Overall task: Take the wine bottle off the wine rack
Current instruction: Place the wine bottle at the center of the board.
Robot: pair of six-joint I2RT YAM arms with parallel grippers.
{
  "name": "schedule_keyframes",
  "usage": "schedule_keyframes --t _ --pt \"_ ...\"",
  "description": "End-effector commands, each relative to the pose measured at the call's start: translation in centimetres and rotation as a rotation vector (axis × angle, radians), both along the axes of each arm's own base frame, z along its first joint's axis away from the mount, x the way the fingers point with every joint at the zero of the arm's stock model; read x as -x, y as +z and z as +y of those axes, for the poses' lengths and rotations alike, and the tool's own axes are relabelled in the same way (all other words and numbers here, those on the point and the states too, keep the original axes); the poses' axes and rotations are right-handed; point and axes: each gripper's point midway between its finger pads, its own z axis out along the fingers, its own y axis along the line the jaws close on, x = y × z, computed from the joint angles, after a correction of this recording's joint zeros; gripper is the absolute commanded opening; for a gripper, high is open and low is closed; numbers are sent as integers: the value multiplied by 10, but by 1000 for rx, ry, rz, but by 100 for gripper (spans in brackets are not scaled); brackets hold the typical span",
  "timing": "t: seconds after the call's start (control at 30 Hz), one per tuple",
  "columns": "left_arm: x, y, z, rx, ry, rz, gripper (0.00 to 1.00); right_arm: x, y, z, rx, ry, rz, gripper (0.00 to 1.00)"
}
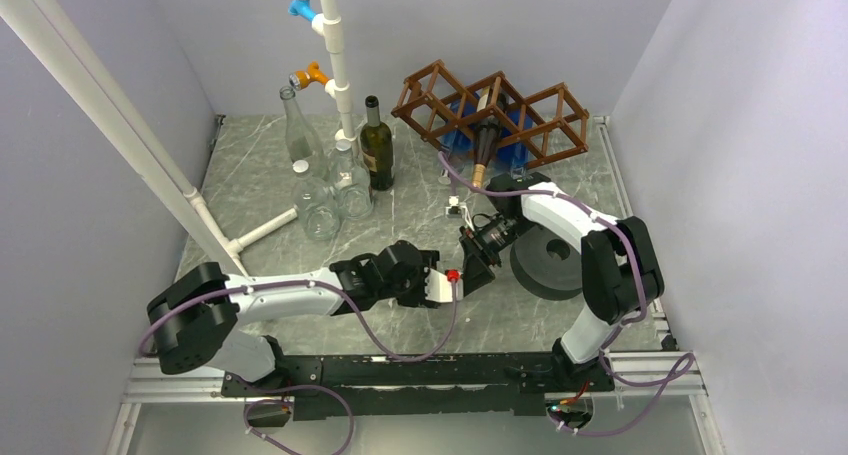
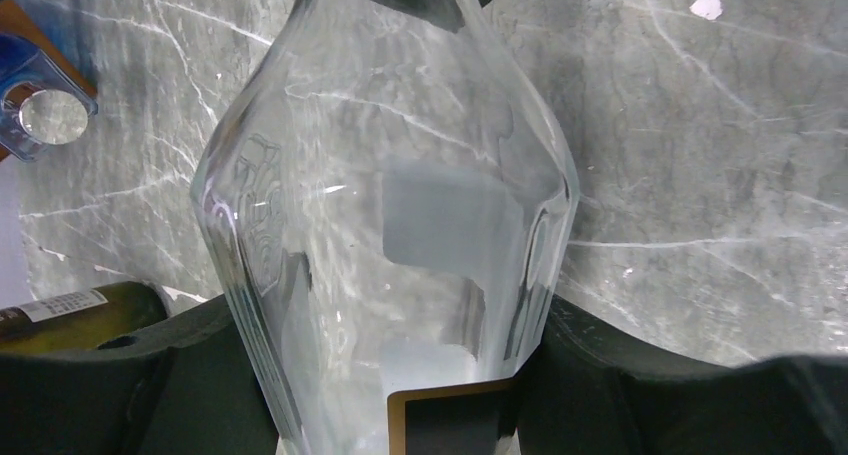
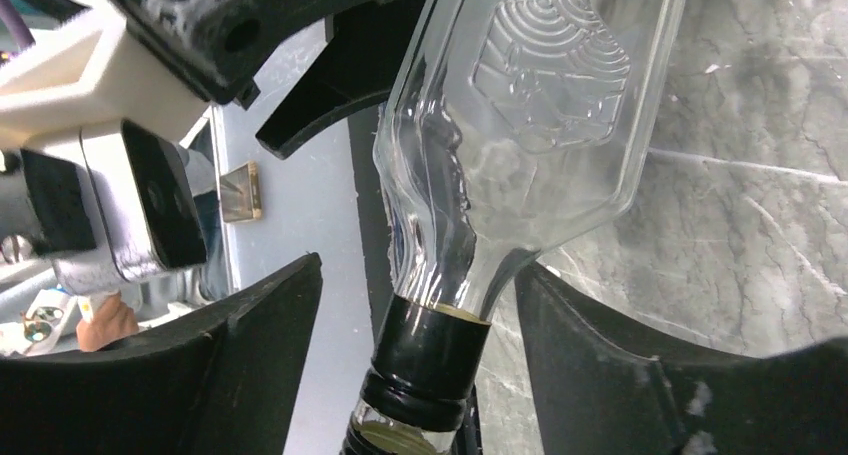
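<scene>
The left pincer is clenched on the body of the wine bottle, a clear glass one, with a finger pressed against each flank. The right pincer stands released: its jaws straddle the black-capped neck with a gap on either side, touching nothing.

The bottle therefore hangs between the two arms above the middle of the marble table. It is well apart from the wine rack at the far right (a dark bottle lies in one of its cells, neck pointing near). Other bottles stand at the far left.

The glass looks empty, so I judge it fairly light, but it is rigid, slick and breakable. The smooth flanks offer little friction, so a hold across the broad body, just below the shoulder, seems the surest. The neck is a narrower purchase and would let the body swing. A drop onto the stone would likely shatter it.
</scene>
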Motion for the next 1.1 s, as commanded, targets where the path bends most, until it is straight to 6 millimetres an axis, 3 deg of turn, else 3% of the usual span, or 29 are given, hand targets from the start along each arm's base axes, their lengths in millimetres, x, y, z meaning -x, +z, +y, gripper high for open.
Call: schedule_keyframes --t 0.0,0.23,0.6,0.87,0.97,1.07 --pt "-2 59 -17 218 13 -42 0 3 27 6 -115 46 -78 76" --pt "9 73 -8 306 30 -9 0 4 42 1 -150 78 -183 78" --pt "28 81 2 387 26 61 0 11 84 -13 -232 213 -509 79" --pt "38 99 1 501 33 117 0 0 110 -13 -285 235 -786 81" --pt "44 106 -2 560 24 150 0 5 121 -13 -355 292 -910 85" --pt "49 112 -5 620 22 192 0 6 127 -12 -412 335 -1038 95"
